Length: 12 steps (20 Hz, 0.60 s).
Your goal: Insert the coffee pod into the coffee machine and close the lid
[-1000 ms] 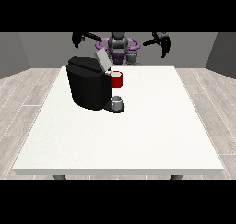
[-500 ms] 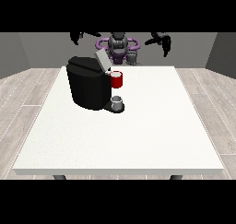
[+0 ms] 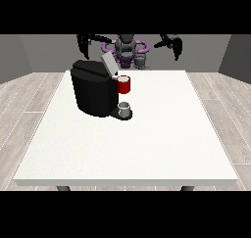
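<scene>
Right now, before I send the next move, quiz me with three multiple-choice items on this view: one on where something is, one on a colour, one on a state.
1. Where on the white table does the coffee machine stand?
A. In the part of the table at the view's left, nearer the robot's edge
B. At the near right corner
C. On the floor beside the table

2. What colour is the part at the machine's front, above the small grey cup?
A. Blue
B. Red
C. Yellow

3. How does the machine's lid stand?
A. Shut flat
B. Taken off and lying on the table
C. Raised, tilted up

Answers:
1. A: the black machine stands left of the table's middle, nearer the robot.
2. B: the red part shows plainly above the cup.
3. C: the grey lid slants upward from the machine's top.
</scene>
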Motion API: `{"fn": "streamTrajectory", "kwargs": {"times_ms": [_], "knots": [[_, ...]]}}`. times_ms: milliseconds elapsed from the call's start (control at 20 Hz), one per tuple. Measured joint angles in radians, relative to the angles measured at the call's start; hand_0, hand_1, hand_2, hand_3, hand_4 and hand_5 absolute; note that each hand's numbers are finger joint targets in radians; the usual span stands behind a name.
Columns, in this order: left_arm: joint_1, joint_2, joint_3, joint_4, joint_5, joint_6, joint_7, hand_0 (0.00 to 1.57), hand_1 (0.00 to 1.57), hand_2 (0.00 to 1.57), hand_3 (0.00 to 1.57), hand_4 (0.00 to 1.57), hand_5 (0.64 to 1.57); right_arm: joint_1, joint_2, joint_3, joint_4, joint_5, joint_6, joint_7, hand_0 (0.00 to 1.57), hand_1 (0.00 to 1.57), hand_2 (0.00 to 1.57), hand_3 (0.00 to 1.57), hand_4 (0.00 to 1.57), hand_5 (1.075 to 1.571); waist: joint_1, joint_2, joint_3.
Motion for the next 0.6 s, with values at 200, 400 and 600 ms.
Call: {"fn": "streamTrajectory", "kwargs": {"times_ms": [200, 400, 600], "knots": [[0.04, 0.016, -0.004, -0.076, 0.029, 0.006, 0.013, 0.0, 0.0, 0.0, 0.0, 0.34, 1.571, -0.028, 0.016, 0.024, 0.021, 0.003, -0.002, 0.005, 0.0, 0.0, 0.0, 0.0, 0.0, 1.571, -0.021, 0.034, -0.0002], [0.071, 0.031, -0.008, -0.156, 0.049, 0.006, 0.033, 0.0, 0.0, 0.0, 0.0, 0.37, 1.571, -0.056, 0.016, 0.034, 0.056, 0.0, 0.012, -0.016, 0.0, 0.0, 0.0, 0.0, 0.0, 1.571, -0.029, 0.073, -0.0002], [0.098, 0.033, -0.017, -0.211, 0.056, 0.024, 0.046, 0.0, 0.0, 0.0, 0.0, 0.37, 1.571, -0.098, 0.033, 0.061, 0.08, 0.016, 0.002, -0.022, 0.0, 0.0, 0.0, 0.0, 0.0, 1.571, -0.036, 0.099, -0.0002]]}}
